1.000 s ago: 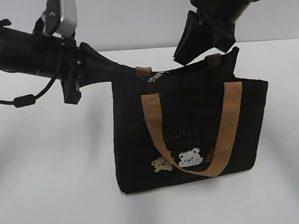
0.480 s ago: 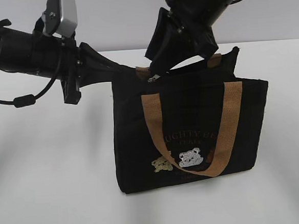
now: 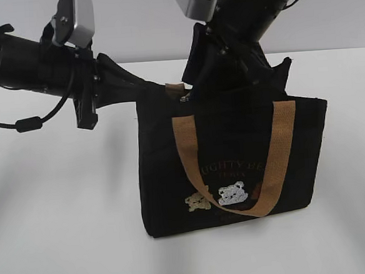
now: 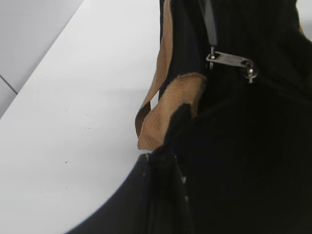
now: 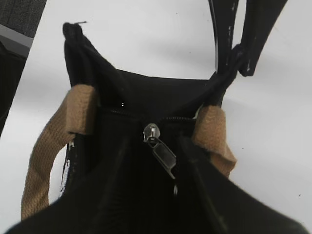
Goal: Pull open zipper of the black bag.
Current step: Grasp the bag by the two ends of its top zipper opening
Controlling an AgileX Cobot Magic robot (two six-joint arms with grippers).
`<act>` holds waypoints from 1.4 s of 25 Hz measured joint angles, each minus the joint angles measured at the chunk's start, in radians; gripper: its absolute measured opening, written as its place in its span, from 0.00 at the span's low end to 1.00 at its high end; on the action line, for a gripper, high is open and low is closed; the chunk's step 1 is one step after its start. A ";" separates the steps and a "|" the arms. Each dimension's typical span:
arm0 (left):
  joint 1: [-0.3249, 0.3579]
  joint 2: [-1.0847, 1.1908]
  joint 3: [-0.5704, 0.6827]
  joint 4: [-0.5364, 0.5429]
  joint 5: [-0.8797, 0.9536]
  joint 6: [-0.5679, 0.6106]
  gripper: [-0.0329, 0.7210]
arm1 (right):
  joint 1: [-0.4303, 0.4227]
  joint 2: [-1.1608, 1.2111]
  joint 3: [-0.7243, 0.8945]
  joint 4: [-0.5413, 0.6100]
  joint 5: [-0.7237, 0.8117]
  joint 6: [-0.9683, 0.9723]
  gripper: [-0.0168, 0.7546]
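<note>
While the black bag (image 3: pixel 234 158) stands on the white table (image 3: pixel 64 233), the left gripper (image 3: pixel 151 86) pinches the bag's top corner, its jaws clamped on the black cloth beside a tan strap tab (image 4: pixel 168 114). The right gripper (image 3: pixel 198 89) hangs just over the bag's top edge with its jaws apart, one on each side of the zipper (image 5: pixel 161 146). That little silver pull tab hangs from the zipper at the bag's top, between the two tan tabs.
</note>
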 joint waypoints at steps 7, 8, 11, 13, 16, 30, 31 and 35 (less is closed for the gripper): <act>0.000 0.000 -0.001 0.014 0.006 0.000 0.12 | 0.020 0.016 0.000 -0.003 -0.002 -0.043 0.34; 0.000 0.000 -0.001 0.014 0.010 0.000 0.12 | 0.026 0.018 0.000 -0.003 -0.002 -0.046 0.34; 0.000 0.000 -0.001 0.016 0.016 0.000 0.12 | 0.036 0.043 -0.001 -0.003 -0.002 -0.050 0.34; 0.000 0.000 -0.001 0.018 0.016 0.000 0.12 | 0.036 0.058 -0.002 -0.003 -0.002 -0.050 0.34; 0.000 0.000 -0.001 0.022 0.016 0.000 0.12 | 0.036 0.063 -0.003 -0.003 -0.002 -0.050 0.34; 0.000 0.000 -0.001 0.026 0.021 0.000 0.12 | 0.037 0.060 -0.005 -0.045 0.000 0.081 0.14; 0.000 0.000 -0.001 0.026 0.023 0.000 0.12 | 0.037 0.057 -0.005 -0.055 -0.001 0.098 0.14; 0.000 0.000 -0.001 0.018 0.028 0.000 0.12 | 0.028 0.028 -0.005 -0.066 -0.001 0.150 0.14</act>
